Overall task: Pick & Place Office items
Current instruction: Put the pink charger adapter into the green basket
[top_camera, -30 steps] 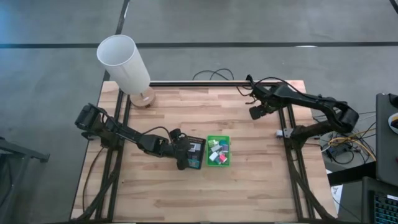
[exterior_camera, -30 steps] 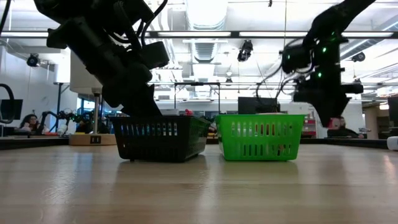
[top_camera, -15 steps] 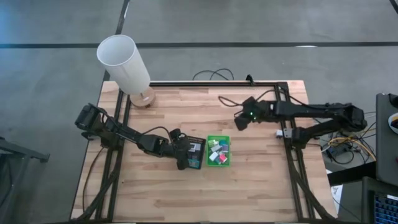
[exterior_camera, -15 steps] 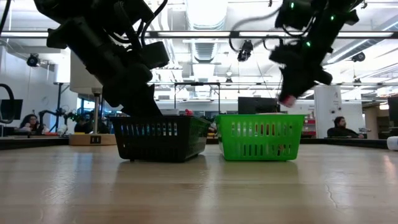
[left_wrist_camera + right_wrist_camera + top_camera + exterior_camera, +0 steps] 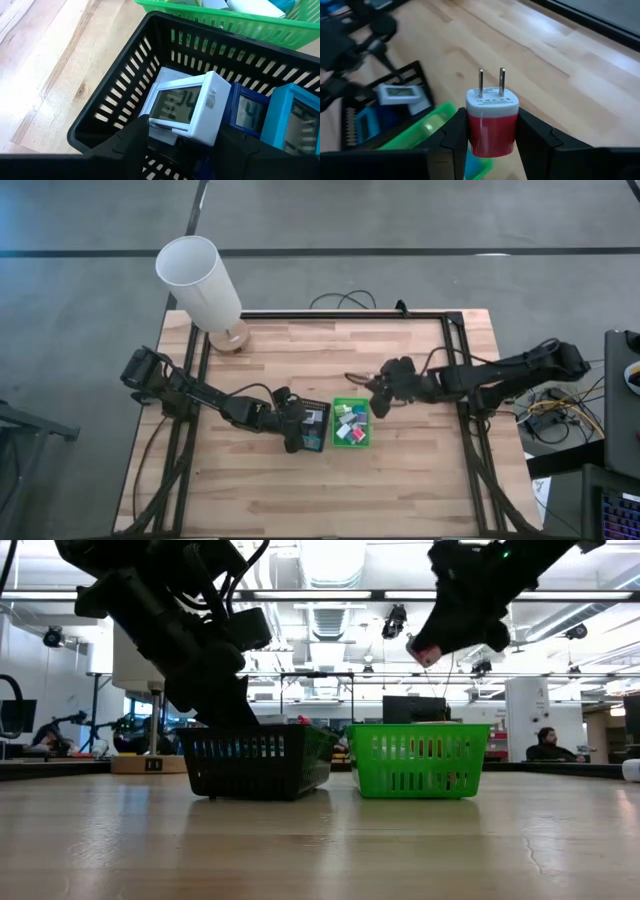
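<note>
A red-and-white plug adapter, two metal prongs pointing away from the wrist, sits pinched between the fingers of the right gripper. In the high view that gripper hangs just past the right edge of the green basket, at its far corner, so the basket lies just to the gripper's left and below it. The low view shows the adapter well above the green basket's rim, carried with its long axis tilted, not upright. I judge this a carry near its end: a short move inward over the green basket and a lowering remain before release, and the tilt matters little for a drop into an open basket already holding several small white, pink and teal items. The right arm reaches in nearly level from the right side of the table, stretched long, wrist bent down towards the basket.

The left gripper is inside the black basket, which stands just beside the green one and nearly touching it. Its fingers close on the lower edge of a small white digital clock, which lies tilted beside a dark-blue clock, with a light-blue one beyond that. The left arm runs low from the table's left edge, wrist dipped into the black basket. A tall white lampshade stands at the far left corner, well apart from both.
</note>
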`<act>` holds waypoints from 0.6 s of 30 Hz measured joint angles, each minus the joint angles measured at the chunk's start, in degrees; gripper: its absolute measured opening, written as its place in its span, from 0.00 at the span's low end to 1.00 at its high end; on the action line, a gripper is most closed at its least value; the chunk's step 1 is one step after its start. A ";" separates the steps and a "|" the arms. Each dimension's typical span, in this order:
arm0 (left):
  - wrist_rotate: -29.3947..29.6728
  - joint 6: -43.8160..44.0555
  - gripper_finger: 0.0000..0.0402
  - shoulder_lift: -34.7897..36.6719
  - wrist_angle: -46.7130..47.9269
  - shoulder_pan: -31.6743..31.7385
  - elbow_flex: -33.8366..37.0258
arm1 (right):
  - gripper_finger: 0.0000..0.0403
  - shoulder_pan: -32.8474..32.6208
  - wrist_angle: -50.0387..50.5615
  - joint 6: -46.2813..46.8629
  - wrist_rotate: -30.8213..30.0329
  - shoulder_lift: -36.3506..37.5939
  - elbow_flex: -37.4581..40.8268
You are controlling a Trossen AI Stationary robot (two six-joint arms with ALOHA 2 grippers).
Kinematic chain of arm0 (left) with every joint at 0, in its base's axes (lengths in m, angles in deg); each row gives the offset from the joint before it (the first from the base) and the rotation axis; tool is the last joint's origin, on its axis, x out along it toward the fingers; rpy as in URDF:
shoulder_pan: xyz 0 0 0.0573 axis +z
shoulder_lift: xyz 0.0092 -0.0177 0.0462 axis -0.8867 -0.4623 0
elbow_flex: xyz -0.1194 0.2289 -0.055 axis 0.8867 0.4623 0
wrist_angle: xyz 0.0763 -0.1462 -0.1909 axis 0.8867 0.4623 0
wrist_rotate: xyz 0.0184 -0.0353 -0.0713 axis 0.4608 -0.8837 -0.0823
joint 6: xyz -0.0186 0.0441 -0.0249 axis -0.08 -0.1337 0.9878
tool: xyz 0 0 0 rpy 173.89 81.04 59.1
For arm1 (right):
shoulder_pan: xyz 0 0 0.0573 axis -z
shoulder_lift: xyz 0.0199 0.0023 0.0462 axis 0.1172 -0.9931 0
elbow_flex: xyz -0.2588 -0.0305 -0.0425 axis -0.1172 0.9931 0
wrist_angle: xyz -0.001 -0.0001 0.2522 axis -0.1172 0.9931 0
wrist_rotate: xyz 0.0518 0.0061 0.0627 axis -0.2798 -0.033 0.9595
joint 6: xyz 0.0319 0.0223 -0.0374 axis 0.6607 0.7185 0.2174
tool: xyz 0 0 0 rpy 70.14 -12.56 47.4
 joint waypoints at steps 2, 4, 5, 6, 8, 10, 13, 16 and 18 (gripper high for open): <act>0.00 0.01 0.47 0.00 0.00 -0.02 0.00 | 0.31 -2.25 -0.61 0.84 -1.56 0.00 0.16; 0.00 0.02 0.47 0.00 0.00 -0.02 0.01 | 0.31 -4.35 -2.05 1.19 -2.62 -0.02 0.68; 0.00 0.02 0.47 0.00 0.00 0.00 0.01 | 0.31 -5.30 -3.00 1.19 -2.67 -0.03 0.94; 0.00 0.02 0.47 0.00 0.00 0.00 0.00 | 0.30 -6.17 -4.20 1.21 -2.67 -0.04 1.22; 0.00 0.02 0.47 0.00 0.00 -0.02 0.00 | 0.30 -7.83 -7.40 1.18 -2.62 -0.04 2.19; 0.00 0.02 0.47 0.00 0.00 0.00 0.00 | 0.30 -9.24 -11.39 1.19 -2.60 -0.04 3.77; 0.00 0.02 0.47 0.00 0.00 -0.02 0.01 | 0.30 -10.76 -17.59 1.21 -1.87 -0.04 6.86; 0.00 0.02 0.47 0.00 0.00 -0.02 0.00 | 0.30 -11.15 -21.90 2.97 1.48 -0.11 10.24; 0.00 0.02 0.47 0.00 0.00 0.00 0.00 | 0.30 -11.13 -23.64 4.27 2.42 -0.92 12.07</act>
